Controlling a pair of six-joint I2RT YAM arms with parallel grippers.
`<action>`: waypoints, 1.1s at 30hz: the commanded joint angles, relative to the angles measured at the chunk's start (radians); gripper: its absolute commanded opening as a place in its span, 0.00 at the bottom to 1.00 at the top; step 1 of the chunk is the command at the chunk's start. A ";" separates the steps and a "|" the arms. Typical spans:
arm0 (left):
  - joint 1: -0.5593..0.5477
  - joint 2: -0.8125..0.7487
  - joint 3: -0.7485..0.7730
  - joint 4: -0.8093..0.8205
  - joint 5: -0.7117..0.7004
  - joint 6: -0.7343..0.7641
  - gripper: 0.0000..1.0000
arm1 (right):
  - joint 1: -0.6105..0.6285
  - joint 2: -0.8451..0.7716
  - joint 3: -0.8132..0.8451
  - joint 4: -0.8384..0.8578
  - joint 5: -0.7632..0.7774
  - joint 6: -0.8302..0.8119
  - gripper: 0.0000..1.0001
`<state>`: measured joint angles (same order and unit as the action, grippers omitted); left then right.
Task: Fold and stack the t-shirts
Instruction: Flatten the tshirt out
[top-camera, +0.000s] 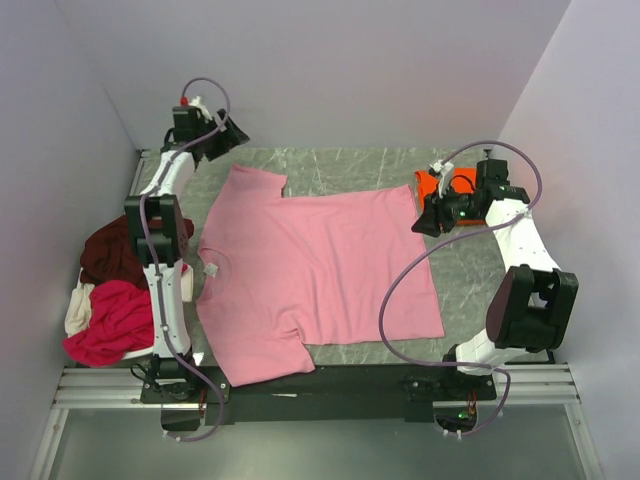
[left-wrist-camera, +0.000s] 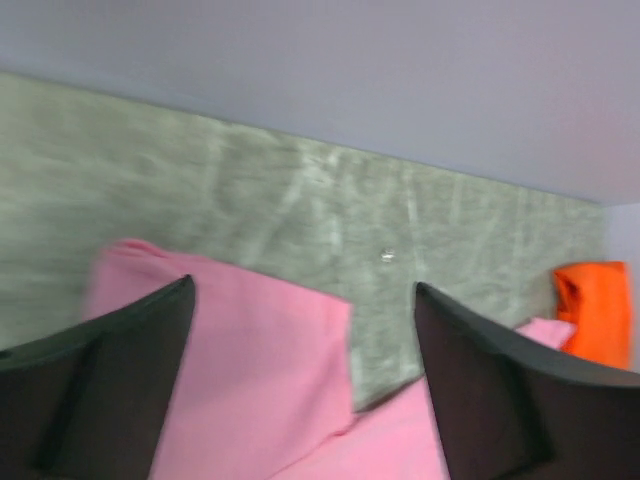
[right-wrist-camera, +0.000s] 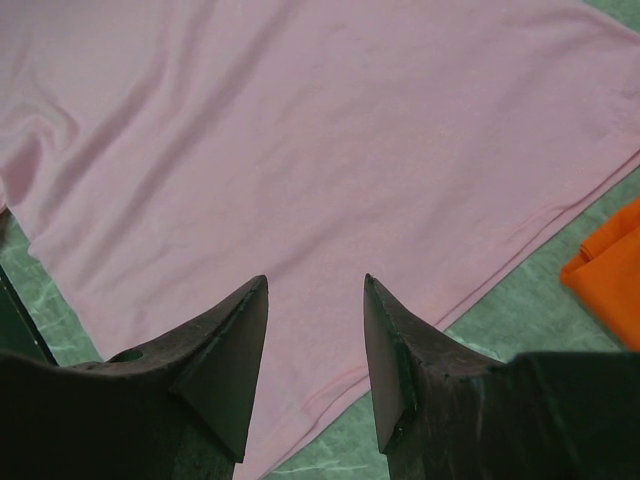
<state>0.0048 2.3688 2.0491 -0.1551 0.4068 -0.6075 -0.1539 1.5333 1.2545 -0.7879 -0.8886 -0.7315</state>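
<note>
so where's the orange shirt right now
In the top view the orange shirt sits at the far right of the table, just past the pink shirt's far right corner and partly hidden behind the right gripper.

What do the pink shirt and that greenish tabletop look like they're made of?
The pink t-shirt looks like soft, matte cloth, perhaps cotton: it lies limp with wrinkles and a stitched hem. The tabletop looks hard and smooth, grey-green with pale marble-like veins; stone or printed laminate, I cannot tell.
</note>
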 joint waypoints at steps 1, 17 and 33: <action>0.047 0.018 0.133 -0.164 -0.010 0.214 0.87 | -0.004 -0.022 -0.004 -0.007 -0.030 -0.016 0.50; -0.026 0.007 -0.053 -0.057 -0.117 1.023 0.32 | -0.004 0.008 0.003 -0.017 -0.024 -0.023 0.50; -0.029 0.167 0.123 -0.067 -0.174 1.069 0.39 | -0.006 0.014 0.005 -0.024 -0.021 -0.028 0.50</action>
<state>-0.0231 2.5145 2.1010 -0.2520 0.2451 0.4355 -0.1543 1.5440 1.2545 -0.8024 -0.8886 -0.7494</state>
